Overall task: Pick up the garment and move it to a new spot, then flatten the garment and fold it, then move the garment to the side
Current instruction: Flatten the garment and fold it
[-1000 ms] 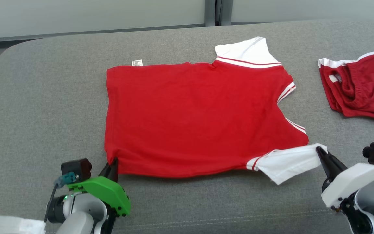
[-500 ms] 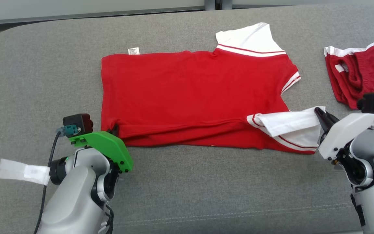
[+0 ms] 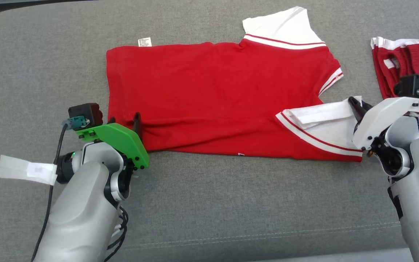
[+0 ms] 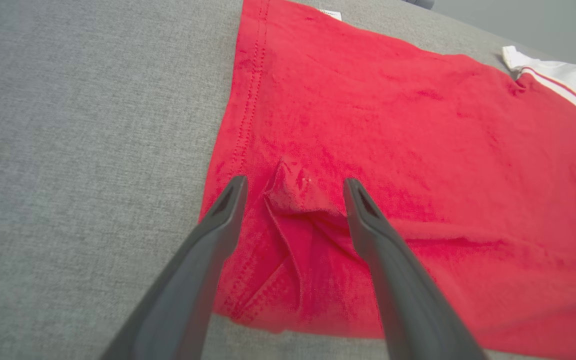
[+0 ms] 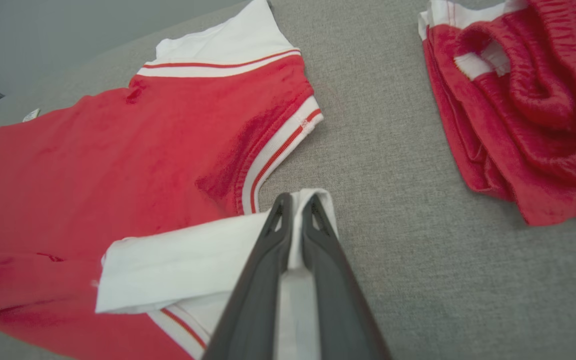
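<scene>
One left gripper (image 3: 124, 119) holds its two fingers wide astride a pucker at the hem of the one red shirt (image 3: 213, 83), lying part-folded on the grey cushion (image 3: 231, 203); one right gripper (image 3: 355, 103) pinches its white sleeve (image 3: 322, 116); further right lies one crumpled red garment (image 3: 413, 54).

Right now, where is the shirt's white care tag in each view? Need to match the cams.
Head view: care tag sits upper left of centre, poking out past the far edge of the red shirt.
Left wrist view: care tag at the top edge, just right of centre.
Right wrist view: care tag at the far left, small.
Shared landmark: far white sleeve.
</scene>
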You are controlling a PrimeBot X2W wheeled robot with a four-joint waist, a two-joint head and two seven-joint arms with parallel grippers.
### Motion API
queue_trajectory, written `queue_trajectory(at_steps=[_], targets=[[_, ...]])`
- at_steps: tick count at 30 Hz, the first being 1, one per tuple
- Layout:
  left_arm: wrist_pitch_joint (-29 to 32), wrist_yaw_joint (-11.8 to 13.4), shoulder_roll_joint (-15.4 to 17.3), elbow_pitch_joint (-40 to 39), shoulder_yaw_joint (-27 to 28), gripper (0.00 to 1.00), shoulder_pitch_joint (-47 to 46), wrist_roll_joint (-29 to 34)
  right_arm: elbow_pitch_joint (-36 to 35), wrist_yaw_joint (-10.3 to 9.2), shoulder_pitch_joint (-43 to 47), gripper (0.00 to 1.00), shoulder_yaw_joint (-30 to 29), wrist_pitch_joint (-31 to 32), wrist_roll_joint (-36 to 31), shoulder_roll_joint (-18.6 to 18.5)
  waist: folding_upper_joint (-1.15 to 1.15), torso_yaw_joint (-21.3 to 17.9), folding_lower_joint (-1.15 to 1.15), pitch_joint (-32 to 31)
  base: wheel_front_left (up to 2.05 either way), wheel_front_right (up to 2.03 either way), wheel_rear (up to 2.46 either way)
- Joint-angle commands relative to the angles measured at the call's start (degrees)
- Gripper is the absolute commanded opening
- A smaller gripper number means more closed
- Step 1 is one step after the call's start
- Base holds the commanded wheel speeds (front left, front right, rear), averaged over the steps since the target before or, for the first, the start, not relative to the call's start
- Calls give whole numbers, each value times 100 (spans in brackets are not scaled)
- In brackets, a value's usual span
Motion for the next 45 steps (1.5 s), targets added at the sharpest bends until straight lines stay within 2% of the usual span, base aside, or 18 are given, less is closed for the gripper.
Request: queue_trajectory(at_steps=[1, 10, 20, 26, 32, 45], targets=[[-48, -28, 67, 25, 14, 100, -106, 47, 69, -2, -111, 100, 4, -62, 17, -34, 0, 13, 0, 13, 0, 0, 0], [-412, -108, 143, -242, -83, 100, 129, 159, 379, -2, -594, 100, -37, -607, 48, -105, 0, 98, 0, 14, 0, 0, 0], [-786, 333, 540, -1150, 158, 100, 834, 196, -249, -2, -516, 100, -76, -936, 286, -368, 0, 92, 0, -57, 0, 0, 0], [-783, 477, 695, -1695, 189, 100, 1197, 209, -843, -2, -166, 100, -153, -954, 343, -406, 0, 52, 0, -118, 0, 0, 0], [-712, 591, 712, -2191, 46, 100, 1568, 244, -1534, -2, 445, 100, -235, -1002, 323, -257, 0, -57, 0, -195, 0, 0, 0], [-853, 749, 562, -2530, -254, 100, 1951, 405, -2763, -1, 1610, 100, -440, -1240, 153, 281, 0, -217, 0, -340, 0, 0, 0]])
